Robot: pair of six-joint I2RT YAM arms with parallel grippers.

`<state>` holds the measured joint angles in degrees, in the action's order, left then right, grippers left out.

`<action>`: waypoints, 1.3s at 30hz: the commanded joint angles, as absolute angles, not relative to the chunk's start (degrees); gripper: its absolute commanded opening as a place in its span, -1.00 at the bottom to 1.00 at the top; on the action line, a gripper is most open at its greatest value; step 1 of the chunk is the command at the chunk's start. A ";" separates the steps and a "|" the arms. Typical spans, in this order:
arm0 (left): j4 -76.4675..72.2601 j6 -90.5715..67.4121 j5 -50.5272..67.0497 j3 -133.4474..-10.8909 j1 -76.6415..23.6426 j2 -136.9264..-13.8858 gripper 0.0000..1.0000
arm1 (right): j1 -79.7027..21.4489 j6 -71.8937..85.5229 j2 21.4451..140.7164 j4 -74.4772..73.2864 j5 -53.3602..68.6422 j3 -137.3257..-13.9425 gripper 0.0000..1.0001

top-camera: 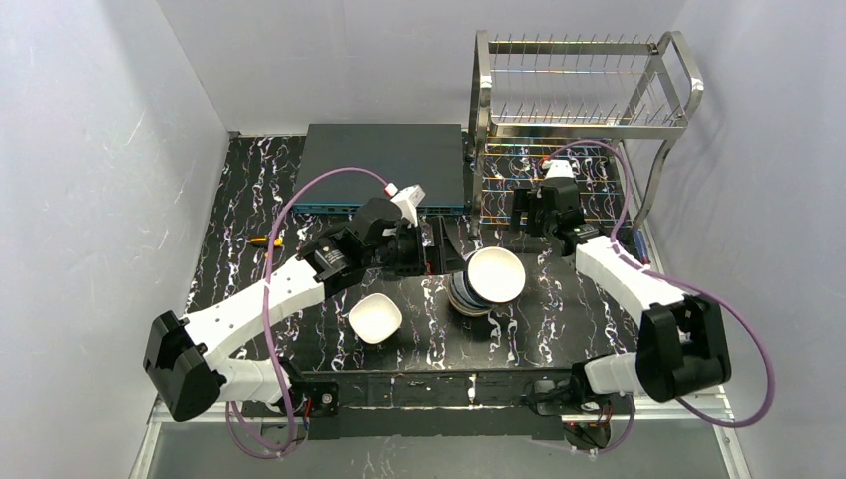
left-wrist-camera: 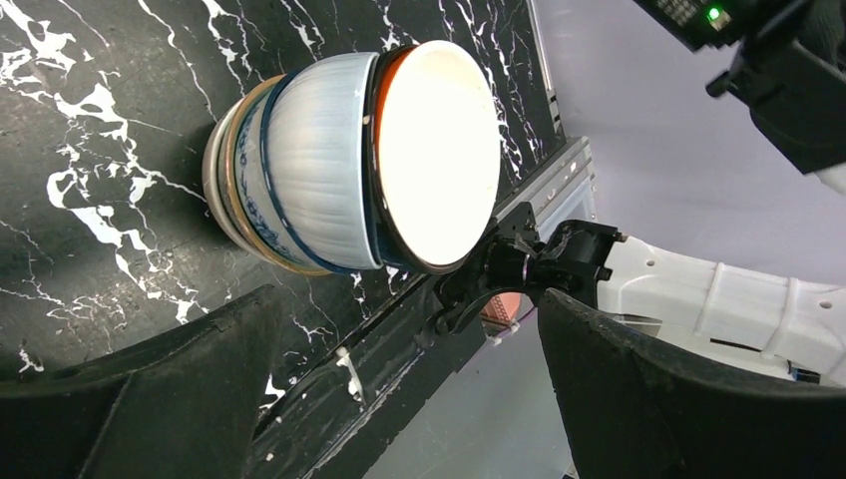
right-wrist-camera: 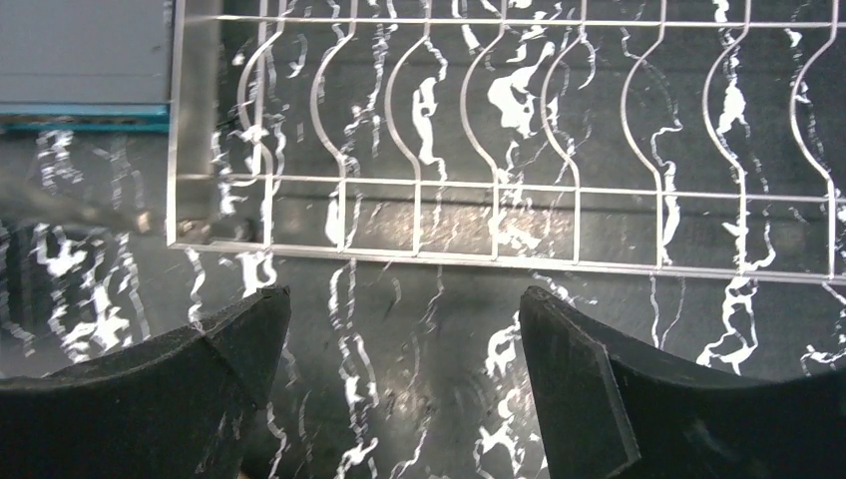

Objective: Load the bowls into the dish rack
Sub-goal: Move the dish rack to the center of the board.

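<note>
A stack of several nested bowls (top-camera: 487, 280), with a white-inside bowl on top, stands mid-table. In the left wrist view the stack (left-wrist-camera: 349, 165) shows blue-white and tan rims. A single white bowl (top-camera: 375, 317) sits apart to its left. The steel dish rack (top-camera: 584, 100) stands at the back right, with no bowls visible in it. My left gripper (top-camera: 437, 251) is open and empty just left of the stack, and its fingers spread wide in its own view (left-wrist-camera: 406, 299). My right gripper (top-camera: 519, 213) is open and empty in front of the rack's lower tier (right-wrist-camera: 499, 190), low over the table (right-wrist-camera: 404, 299).
A flat dark grey-blue box (top-camera: 384, 160) lies at the back, left of the rack, and shows in the right wrist view (right-wrist-camera: 85, 60). A small yellow-orange object (top-camera: 264, 240) lies at the left. White walls enclose the black marbled table (top-camera: 249, 200).
</note>
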<state>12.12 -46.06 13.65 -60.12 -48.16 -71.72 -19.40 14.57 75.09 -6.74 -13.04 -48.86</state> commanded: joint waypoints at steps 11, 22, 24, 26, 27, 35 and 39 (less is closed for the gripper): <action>8.57 -49.74 14.25 -53.57 -48.03 -68.73 0.96 | -7.70 13.01 86.92 7.71 -5.84 -51.10 0.81; 8.55 -49.72 14.64 -52.78 -48.07 -68.91 0.96 | -5.99 14.08 93.83 2.70 -4.86 -53.96 0.66; 8.98 -49.45 14.35 -52.89 -48.07 -68.91 0.96 | -6.01 14.34 92.56 0.92 -5.07 -53.46 0.54; 9.36 -49.16 14.10 -52.95 -48.04 -68.82 0.96 | -6.04 15.23 90.94 -1.21 -5.35 -52.40 0.40; 9.44 -49.07 13.92 -53.04 -48.05 -68.86 0.96 | -6.05 15.60 90.13 -2.25 -5.20 -51.86 0.37; 10.51 -48.46 13.49 -53.81 -48.06 -69.52 0.96 | -5.99 18.13 87.01 -8.44 -2.50 -47.06 0.23; 10.79 -48.48 13.35 -53.71 -48.03 -69.29 0.96 | -6.01 19.49 85.92 -9.49 -1.29 -45.00 0.23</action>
